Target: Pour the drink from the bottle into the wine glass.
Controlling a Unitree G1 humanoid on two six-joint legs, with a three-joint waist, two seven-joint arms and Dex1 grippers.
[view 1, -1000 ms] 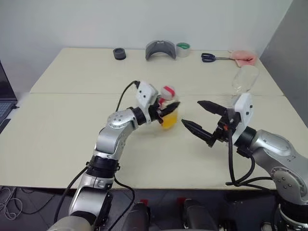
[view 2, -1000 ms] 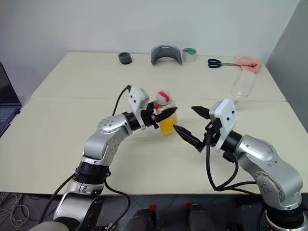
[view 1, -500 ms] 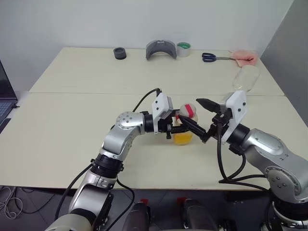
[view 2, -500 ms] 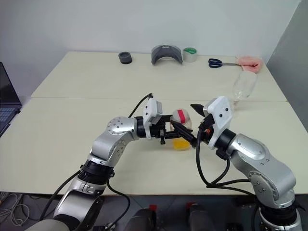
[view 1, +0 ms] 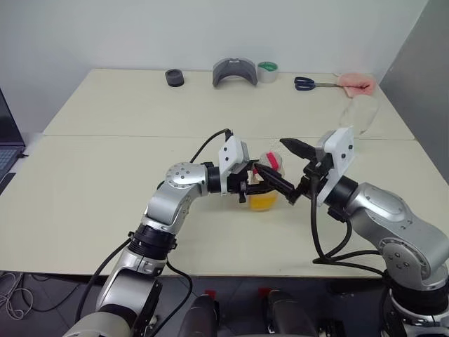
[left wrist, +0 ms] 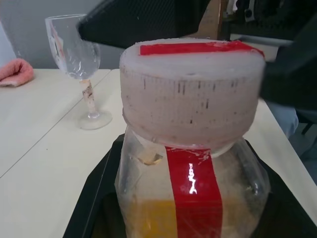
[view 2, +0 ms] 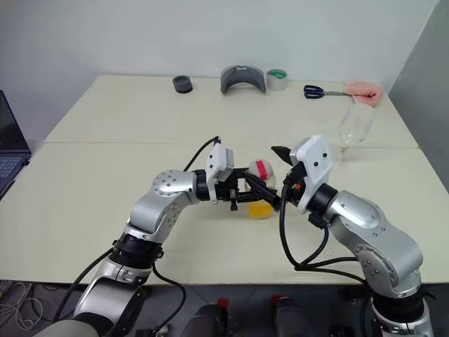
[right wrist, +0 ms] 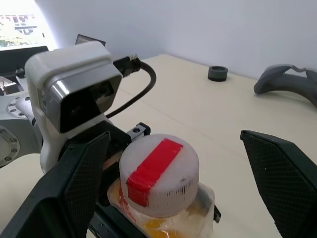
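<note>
Bottle: held up over the table middle, cap on, so I am at the uncapping step.

My left gripper is clamped on the bottle body, with the drink low inside. My right gripper has fingers wide, one on each side of the cap, not touching. Next I must close on the cap and twist. The glass stands well apart, far right.

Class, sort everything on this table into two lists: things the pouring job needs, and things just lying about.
Needed: clear plastic bottle with white cap and red strip, orange drink inside it, clear stemmed wine glass.

Lying about: blue-handled scissors, green tape roll, grey curved holder, black round ring, pink cloth.
</note>
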